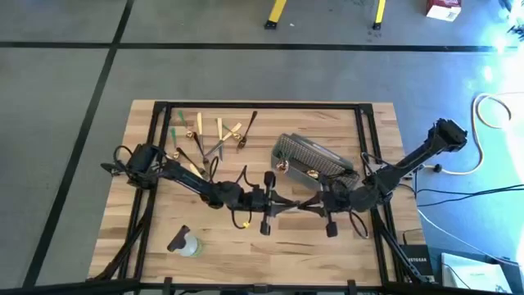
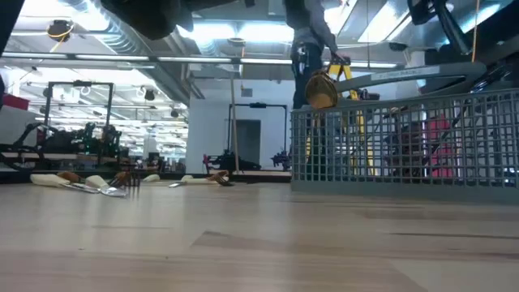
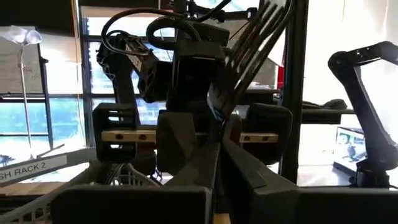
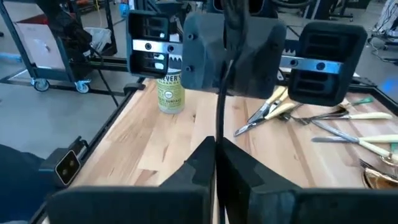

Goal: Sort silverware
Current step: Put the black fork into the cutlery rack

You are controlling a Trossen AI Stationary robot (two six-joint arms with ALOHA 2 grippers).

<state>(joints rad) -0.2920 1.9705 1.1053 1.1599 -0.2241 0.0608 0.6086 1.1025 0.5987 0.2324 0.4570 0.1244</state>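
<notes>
My two grippers meet nose to nose above the middle of the table, the left gripper (image 1: pixel 280 201) and the right gripper (image 1: pixel 318 202), both shut on one black fork (image 3: pixel 249 50). The fork's tines (image 3: pixel 264 22) rise above my left fingers. Most of the other silverware (image 1: pixel 214 135), tan, gold, black and green pieces, lies loose on the table at the far left. The grey wire basket (image 1: pixel 315 156) lies on the table just beyond the grippers. My left gripper pinches the black fork's stem (image 3: pixel 217 121) below the tines, between its two fingers, coming level from the table's left. The fork slants up out of the fingers, clear of the table. My right gripper pinches the fork's thin handle (image 4: pixel 219 127) between its two fingers, level from the table's right. The handle runs up from the fingers toward the left gripper.
A small clear bottle (image 1: pixel 184 243) lies near the table's front left. A black frame (image 1: pixel 367 139) runs along the table's sides and far edge. Bare wood (image 1: pixel 270 254) lies in front of the grippers.
</notes>
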